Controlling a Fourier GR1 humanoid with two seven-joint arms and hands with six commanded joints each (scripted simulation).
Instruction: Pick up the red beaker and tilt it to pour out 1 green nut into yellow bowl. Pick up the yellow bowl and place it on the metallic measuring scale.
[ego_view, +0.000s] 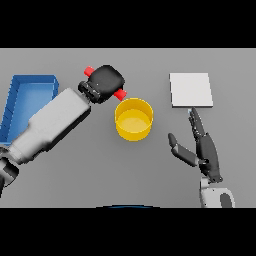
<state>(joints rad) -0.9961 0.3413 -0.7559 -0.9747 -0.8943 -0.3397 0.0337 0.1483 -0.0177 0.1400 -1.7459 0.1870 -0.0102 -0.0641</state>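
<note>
My left hand (105, 82) is shut on the red beaker (120, 94), which lies tilted almost flat, its mouth end poking out at the yellow bowl's rim and its base (89, 71) showing at the hand's upper left. The hand hides most of the beaker. The yellow bowl (134, 119) stands in the middle of the table, just below and right of the beaker. No green nut shows in it. The metallic measuring scale (190, 90) is a pale square plate at the back right. My right hand (202, 145) rests open in front of the scale, right of the bowl.
A blue tray (25, 102) lies at the left edge, partly behind my left forearm (50, 125), which crosses the table diagonally from the lower left.
</note>
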